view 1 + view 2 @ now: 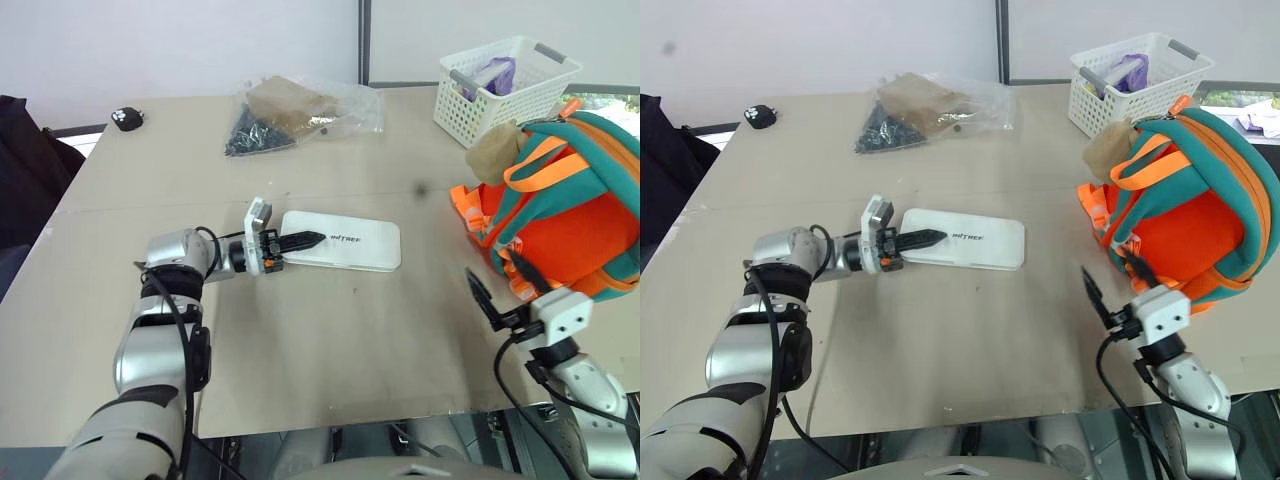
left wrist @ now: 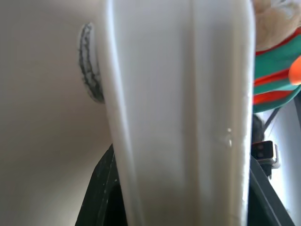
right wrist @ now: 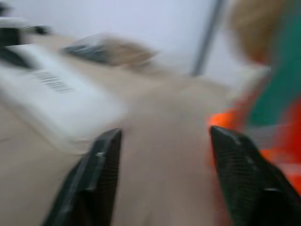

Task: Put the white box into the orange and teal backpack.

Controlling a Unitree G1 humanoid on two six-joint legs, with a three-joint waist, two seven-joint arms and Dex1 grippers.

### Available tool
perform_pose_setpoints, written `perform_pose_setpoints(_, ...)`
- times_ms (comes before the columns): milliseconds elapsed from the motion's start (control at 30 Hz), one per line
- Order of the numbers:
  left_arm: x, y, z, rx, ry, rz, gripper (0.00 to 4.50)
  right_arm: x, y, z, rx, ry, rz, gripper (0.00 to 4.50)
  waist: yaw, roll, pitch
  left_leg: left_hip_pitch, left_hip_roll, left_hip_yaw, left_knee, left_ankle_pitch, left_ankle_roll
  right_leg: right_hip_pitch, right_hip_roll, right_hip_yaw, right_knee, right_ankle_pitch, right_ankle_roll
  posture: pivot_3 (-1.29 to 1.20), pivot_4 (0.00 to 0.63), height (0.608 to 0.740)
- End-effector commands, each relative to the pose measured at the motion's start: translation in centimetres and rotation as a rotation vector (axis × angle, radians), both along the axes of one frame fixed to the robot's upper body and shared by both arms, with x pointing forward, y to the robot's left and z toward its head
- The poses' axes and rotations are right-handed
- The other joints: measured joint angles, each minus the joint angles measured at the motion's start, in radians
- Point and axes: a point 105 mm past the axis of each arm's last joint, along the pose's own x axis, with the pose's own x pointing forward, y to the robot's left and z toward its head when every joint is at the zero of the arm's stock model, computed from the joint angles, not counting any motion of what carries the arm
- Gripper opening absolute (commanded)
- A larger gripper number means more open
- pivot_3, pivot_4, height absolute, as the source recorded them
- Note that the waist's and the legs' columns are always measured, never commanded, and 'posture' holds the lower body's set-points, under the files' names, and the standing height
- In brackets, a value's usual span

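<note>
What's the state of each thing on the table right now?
box: lid shut, one end clamped and held off the table
left gripper: shut on box
right gripper: open, holding nothing
backpack: on table beside the basket
basket: upright, something purple inside
plastic bag: lying flat

The white box (image 1: 341, 241) in my left gripper carries one short line of small dark lettering on its lid, just past my left fingers (image 1: 300, 241); it reads UNITREE. Nothing else shows readable text.
</note>
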Motion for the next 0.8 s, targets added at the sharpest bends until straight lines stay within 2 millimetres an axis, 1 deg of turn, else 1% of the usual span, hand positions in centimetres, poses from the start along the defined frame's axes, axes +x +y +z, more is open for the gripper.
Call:
perform_pose_setpoints(33, -0.3, 0.3, 1.1, -0.02, -0.039, 0.053, 1.13, 0.6, -1.4, 3.6, 0.088, -0.114, -0.145, 3.32, 0.001, 0.0, 0.0, 0.0, 0.0, 0.0, 0.0, 0.0, 0.0, -0.001, -0.002, 0.001, 0.001, 0.0, 0.0, 0.0, 0.15, 0.74)
perform_pose_setpoints(67, -0.4, 0.3, 1.1, -0.022, -0.04, 0.069, 1.13, 1.0, -1.6, 4.1, 0.125, -0.117, -0.164, 3.32, 0.001, 0.0, 0.0, 0.0, -0.001, 0.001, 0.001, 0.0, 0.0, -0.001, -0.004, 0.002, 0.002, 0.0, 0.0, 0.0, 0.15, 0.74)
perform_pose_setpoints(167, -1.0, 0.5, 0.4, -0.007, -0.032, 0.096, 1.13, 2.9, -2.3, 5.6, 0.297, -0.104, -0.199, 3.32, -0.001, 0.0, 0.0, 0.0, -0.001, 0.002, 0.002, 0.0, 0.0, -0.001, -0.004, 0.002, 0.002, 0.0, 0.0, 0.0, 0.15, 0.74)
perform_pose_setpoints(200, -1.3, 0.6, 0.0, 0.002, -0.026, 0.103, 1.13, 4.0, -1.8, 6.8, 0.362, -0.12, -0.158, 3.32, 0.0, 0.0, 0.0, 0.0, -0.001, 0.002, 0.002, 0.0, 0.0, -0.001, -0.004, 0.003, 0.003, 0.0, 0.0, 0.0, 0.15, 0.74)
perform_pose_setpoints(233, -1.5, 0.7, -0.3, 0.008, -0.023, 0.108, 1.13, 4.6, -1.4, 7.7, 0.399, -0.131, -0.125, 3.32, 0.0, 0.0, 0.0, 0.0, -0.001, 0.002, 0.002, 0.0, 0.0, -0.001, -0.004, 0.002, 0.003, 0.0, -0.001, 0.0, 0.15, 0.74)
perform_pose_setpoints(300, -1.8, 0.9, -0.7, 0.019, -0.016, 0.127, 1.13, 6.1, -0.6, 9.5, 0.416, -0.158, -0.059, 3.32, 0.002, 0.0, 0.0, 0.0, -0.001, 0.002, 0.002, 0.0, 0.0, -0.002, -0.004, 0.002, 0.003, 0.001, -0.001, 0.0, 0.15, 0.74)
perform_pose_setpoints(333, -1.8, 1.1, -0.8, 0.017, -0.013, 0.139, 1.13, 6.7, -0.3, 9.9, 0.407, -0.154, -0.042, 3.32, 0.003, 0.0, 0.0, -0.001, -0.001, 0.001, 0.002, 0.0, 0.0, -0.002, -0.004, 0.001, 0.003, 0.001, -0.001, 0.0, 0.15, 0.74)
perform_pose_setpoints(433, -1.8, 1.8, -1.0, 0.007, -0.016, 0.184, 1.13, 8.3, -0.9, 11.4, 0.47, -0.163, -0.046, 3.32, 0.003, 0.0, 0.0, -0.001, -0.001, 0.001, 0.002, 0.0, 0.0, -0.002, -0.004, 0.001, 0.002, 0.001, -0.001, 0.0, 0.15, 0.74)
perform_pose_setpoints(500, -2.0, 2.2, -1.1, 0.01, -0.018, 0.201, 1.13, 8.6, -0.7, 12.2, 0.446, -0.185, -0.018, 3.32, 0.003, 0.0, 0.0, -0.001, -0.001, 0.002, 0.002, 0.0, 0.0, -0.002, -0.005, 0.001, 0.002, 0.001, -0.001, 0.0, 0.15, 0.74)
perform_pose_setpoints(600, -2.3, 2.7, -1.2, 0.014, -0.017, 0.227, 1.13, 9.0, -0.8, 12.6, 0.465, -0.19, -0.008, 2.51, 0.001, 0.0, 0.0, -0.001, -0.001, 0.001, 0.001, 0.0, 0.0, -0.002, -0.005, 0.001, 0.002, 0.001, -0.001, 0.0, 0.15, 0.74)
perform_pose_setpoints(633, -2.4, 2.8, -1.3, 0.016, -0.018, 0.234, 1.13, 9.0, -0.9, 12.6, 0.473, -0.189, -0.003, 1.91, -0.001, 0.0, 0.0, -0.001, -0.001, 0.001, 0.001, 0.0, 0.0, -0.002, -0.005, 0.001, 0.003, 0.001, -0.001, 0.0, 0.15, 0.74)
perform_pose_setpoints(667, -2.4, 2.9, -1.3, 0.015, -0.018, 0.243, 1.13, 9.1, -0.9, 12.7, 0.479, -0.191, 0.0, 1.75, -0.001, 0.0, 0.0, -0.001, -0.001, 0.002, 0.001, 0.0, 0.0, -0.002, -0.005, 0.001, 0.003, 0.001, -0.001, 0.0, 0.15, 0.74)
perform_pose_setpoints(700, -2.5, 3.1, -1.3, 0.01, -0.022, 0.255, 1.13, 9.1, -1.0, 12.7, 0.488, -0.194, 0.001, 1.16, -0.002, 0.0, 0.0, -0.001, -0.001, 0.002, 0.001, 0.0, 0.0, -0.002, -0.005, 0.001, 0.003, 0.001, -0.001, 0.0, 0.15, 0.74)
perform_pose_setpoints(767, -2.8, 3.4, -0.9, -0.002, -0.062, 0.28, 1.13, 9.0, 0.1, 13.1, 0.464, -0.198, 0.066, 0.39, -0.004, 0.0, 0.0, -0.001, -0.001, 0.002, 0.001, 0.0, 0.0, -0.002, -0.005, 0.002, 0.003, 0.001, -0.001, 0.0, 0.15, 0.74)
perform_pose_setpoints(800, -2.9, 3.6, -0.1, -0.022, -0.106, 0.292, 1.13, 8.9, 1.2, 13.3, 0.446, -0.194, 0.132, 0.05, -0.005, 0.0, 0.0, 0.0, -0.001, 0.002, 0.001, 0.0, 0.0, -0.002, -0.005, 0.002, 0.003, 0.001, -0.001, 0.0, 0.15, 0.74)
